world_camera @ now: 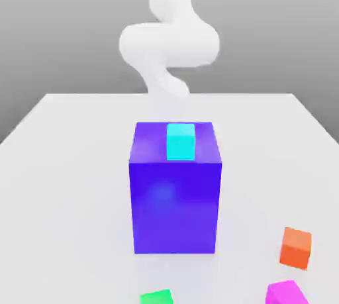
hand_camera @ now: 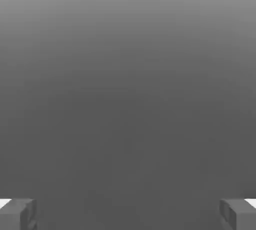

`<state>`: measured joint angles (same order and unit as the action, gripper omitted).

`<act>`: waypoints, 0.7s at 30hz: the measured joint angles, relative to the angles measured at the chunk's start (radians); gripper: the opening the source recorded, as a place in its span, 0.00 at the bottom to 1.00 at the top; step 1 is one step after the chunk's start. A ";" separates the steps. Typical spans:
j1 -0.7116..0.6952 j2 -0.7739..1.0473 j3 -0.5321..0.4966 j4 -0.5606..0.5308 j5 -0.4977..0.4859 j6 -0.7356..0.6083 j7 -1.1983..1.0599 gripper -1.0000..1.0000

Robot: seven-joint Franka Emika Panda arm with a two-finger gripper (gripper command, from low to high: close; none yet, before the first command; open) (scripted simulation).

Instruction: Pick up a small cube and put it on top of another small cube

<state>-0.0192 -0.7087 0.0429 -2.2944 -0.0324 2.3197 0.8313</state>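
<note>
Grey fingertips (hand_camera: 17,214) of the tool (hand_camera: 128,214) spread wide, holding nothing.

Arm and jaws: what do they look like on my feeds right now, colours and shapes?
In the exterior view the arm is plain white, smooth and rounded, with bulky tube-like links and no visible cables or markings. In the hand view the gripper has two blocky dark grey jaws with a white patch at each one's outer corner.

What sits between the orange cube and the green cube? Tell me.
In the exterior view, only bare table shows between the orange cube and the green cube; the pink cube lies below that line.
</note>
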 joint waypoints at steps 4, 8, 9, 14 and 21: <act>-0.026 0.151 0.067 0.009 -0.058 0.032 0.055 0.50; -0.042 0.297 0.122 0.018 -0.119 0.063 0.111 0.50; -0.045 0.334 0.135 0.021 -0.134 0.071 0.125 0.50; -0.047 0.516 0.186 0.032 -0.207 0.109 0.194 0.50; -0.009 0.765 0.219 0.046 -0.275 0.168 0.266 0.50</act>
<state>-0.0285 0.0559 0.2624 -2.2483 -0.3078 2.4873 1.0975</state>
